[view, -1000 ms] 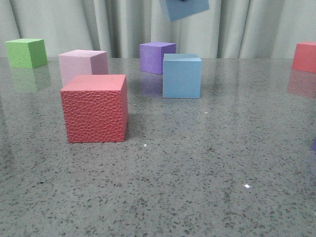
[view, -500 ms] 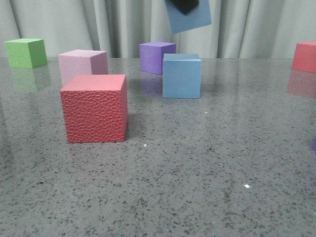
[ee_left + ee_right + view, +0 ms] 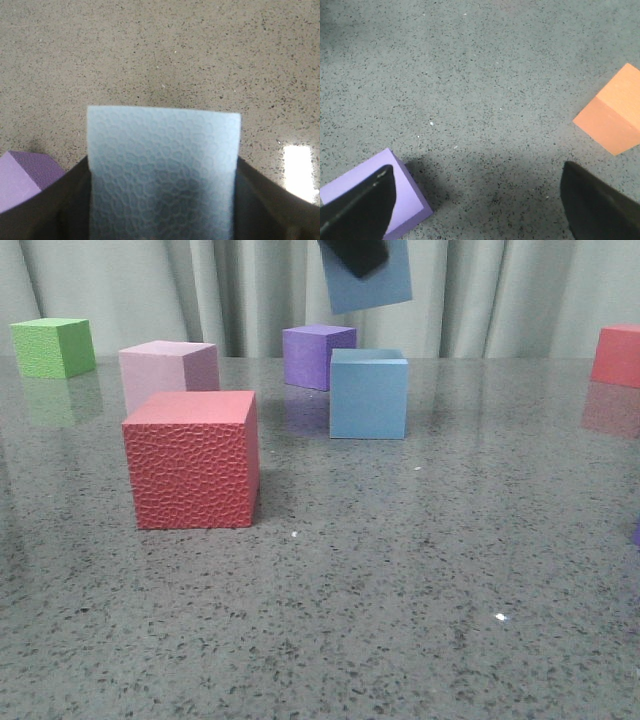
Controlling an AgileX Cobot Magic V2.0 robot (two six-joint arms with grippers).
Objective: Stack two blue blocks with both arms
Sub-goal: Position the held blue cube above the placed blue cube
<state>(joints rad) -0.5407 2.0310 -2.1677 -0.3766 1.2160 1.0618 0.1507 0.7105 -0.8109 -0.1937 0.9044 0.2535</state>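
The left claw (image 3: 160, 220) is held high at twelve o'clock, its fingers (image 3: 45, 210) clamped on a blue block (image 3: 162, 175). The right claw (image 3: 477, 210) is spread wide, holding nothing.

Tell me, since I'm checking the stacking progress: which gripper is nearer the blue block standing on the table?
Left. The left gripper holds the other blue block in the air above the standing blue block. The right gripper is open over bare table beside a purple cube, no blue block in its view.

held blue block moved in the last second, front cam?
Yes. The held blue block has come down toward the blue block on the table, which stayed put.
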